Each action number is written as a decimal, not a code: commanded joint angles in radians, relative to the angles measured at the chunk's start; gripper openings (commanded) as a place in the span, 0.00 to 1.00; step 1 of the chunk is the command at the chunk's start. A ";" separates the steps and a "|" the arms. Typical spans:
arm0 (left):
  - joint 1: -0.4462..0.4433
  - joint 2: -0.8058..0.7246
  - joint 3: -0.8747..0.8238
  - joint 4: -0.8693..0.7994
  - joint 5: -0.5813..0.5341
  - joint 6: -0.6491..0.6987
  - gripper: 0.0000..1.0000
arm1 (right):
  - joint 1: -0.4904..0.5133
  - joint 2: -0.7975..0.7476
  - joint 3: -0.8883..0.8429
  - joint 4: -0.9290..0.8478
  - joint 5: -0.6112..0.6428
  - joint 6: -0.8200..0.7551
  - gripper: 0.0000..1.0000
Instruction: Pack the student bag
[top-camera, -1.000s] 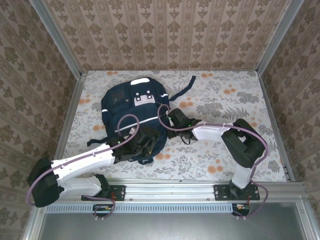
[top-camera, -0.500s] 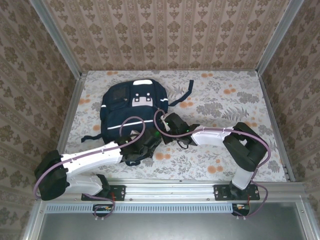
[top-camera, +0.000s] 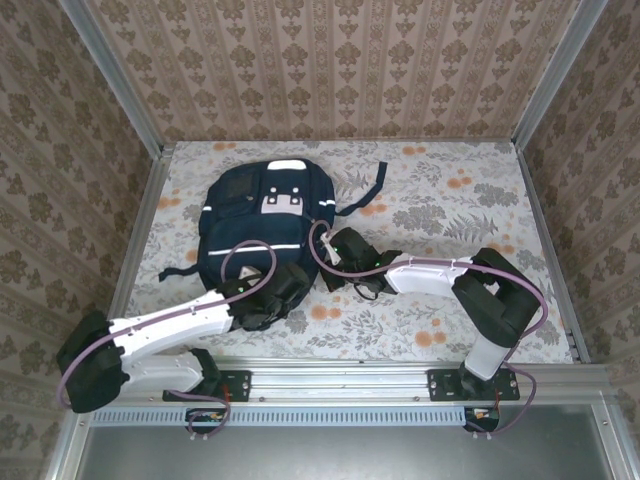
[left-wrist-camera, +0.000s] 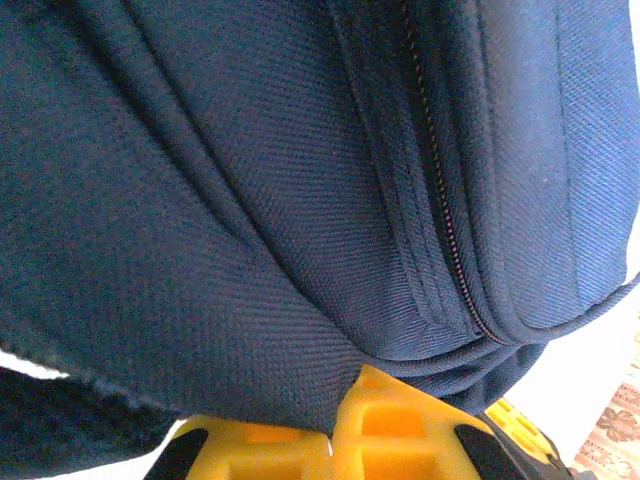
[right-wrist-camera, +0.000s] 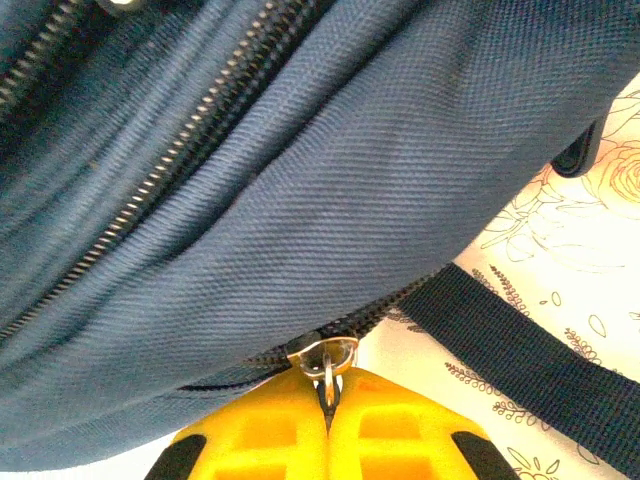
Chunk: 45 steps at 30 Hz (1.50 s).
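The student bag (top-camera: 258, 215), navy with white stripes and patches, lies flat at the table's centre-left. My left gripper (top-camera: 288, 285) is at the bag's near edge. In the left wrist view its yellow fingers (left-wrist-camera: 400, 425) are shut on a fold of the bag's navy fabric (left-wrist-camera: 250, 260), beside a closed zipper line (left-wrist-camera: 440, 220). My right gripper (top-camera: 334, 254) is at the bag's right side. In the right wrist view this gripper (right-wrist-camera: 328, 392) is shut on the metal zipper pull (right-wrist-camera: 324, 356) at the end of a zipper track.
A dark strap (top-camera: 366, 190) trails from the bag toward the back right, and another strap (right-wrist-camera: 520, 365) crosses the floral tablecloth (top-camera: 450, 200). Patterned walls enclose three sides. A metal rail (top-camera: 340, 380) runs along the near edge.
My left gripper has closed on the bag's fabric at its near edge. The bag has turned slightly. The right gripper stays shut at the bag's right side.
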 joint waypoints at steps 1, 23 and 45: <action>0.019 -0.094 0.023 -0.193 -0.103 0.017 0.00 | -0.019 -0.031 0.032 -0.033 0.093 -0.041 0.00; 0.049 -0.214 -0.018 -0.088 -0.020 0.180 0.00 | -0.250 0.171 0.286 -0.153 0.263 -0.083 0.00; 0.114 0.140 0.275 0.057 0.140 0.477 0.52 | -0.365 0.021 0.263 -0.190 0.194 -0.079 0.52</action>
